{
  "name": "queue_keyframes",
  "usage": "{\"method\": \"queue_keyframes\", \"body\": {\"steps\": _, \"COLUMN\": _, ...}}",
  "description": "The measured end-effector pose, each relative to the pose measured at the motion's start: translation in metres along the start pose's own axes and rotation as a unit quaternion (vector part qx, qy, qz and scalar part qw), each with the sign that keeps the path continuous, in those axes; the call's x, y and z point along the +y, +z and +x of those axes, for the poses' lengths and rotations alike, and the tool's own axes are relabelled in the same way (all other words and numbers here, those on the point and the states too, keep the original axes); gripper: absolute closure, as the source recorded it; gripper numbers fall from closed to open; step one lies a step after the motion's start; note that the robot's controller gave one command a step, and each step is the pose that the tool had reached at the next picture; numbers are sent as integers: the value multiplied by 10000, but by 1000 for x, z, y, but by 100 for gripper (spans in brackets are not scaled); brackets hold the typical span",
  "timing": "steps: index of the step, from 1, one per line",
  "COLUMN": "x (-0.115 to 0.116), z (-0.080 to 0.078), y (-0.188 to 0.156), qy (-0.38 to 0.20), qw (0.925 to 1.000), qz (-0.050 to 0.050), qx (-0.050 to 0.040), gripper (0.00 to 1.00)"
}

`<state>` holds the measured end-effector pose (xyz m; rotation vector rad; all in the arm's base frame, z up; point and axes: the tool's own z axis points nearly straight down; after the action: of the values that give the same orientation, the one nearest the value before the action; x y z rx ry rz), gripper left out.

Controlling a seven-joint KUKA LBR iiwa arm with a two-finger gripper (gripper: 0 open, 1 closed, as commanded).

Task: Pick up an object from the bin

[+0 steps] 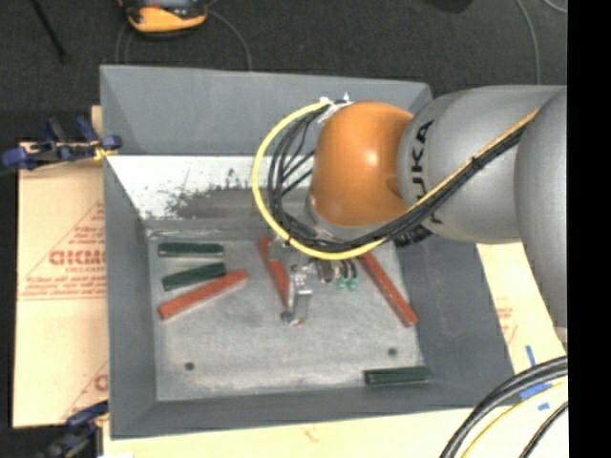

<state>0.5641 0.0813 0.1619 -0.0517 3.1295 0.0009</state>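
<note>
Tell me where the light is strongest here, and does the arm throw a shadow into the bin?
In the camera view the bin is brightest on its sloping back wall, almost glaring; the orange cover on the arm carries a soft sheen; the bin floor beneath shows no hard-edged shadow, so the light seems diffuse.

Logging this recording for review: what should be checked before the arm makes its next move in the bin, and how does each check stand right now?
1. Target under the gripper: ok, it hangs over the lower end of the red flat stick in mid-bin.
2. Grasp on that stick: cannot tell.
3. Neighbours apart from it: ok, the orange-red flat stick and two dark green flat sticks lie off to the left.
4. Second red stick on the right: cannot tell, the arm covers its upper end.
5. Room from the walls of the grey metal bin: ok.
</note>
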Motion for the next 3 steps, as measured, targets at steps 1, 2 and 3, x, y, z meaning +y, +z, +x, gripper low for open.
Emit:
{"method": "queue_keyframes", "body": {"steps": 1, "x": 24, "z": -8, "y": 38, "qy": -803, "qw": 9968, "qz": 0, "qx": 50, "gripper": 0}}
{"method": "queue_keyframes", "body": {"steps": 2, "x": 51, "z": -60, "y": 50, "qy": -2315, "qw": 9728, "qz": -8, "qx": 26, "gripper": 0}}
{"method": "queue_keyframes", "body": {"steps": 3, "x": 72, "z": -94, "y": 89, "qy": -771, "qw": 9970, "qz": -16, "qx": 30, "gripper": 100}}
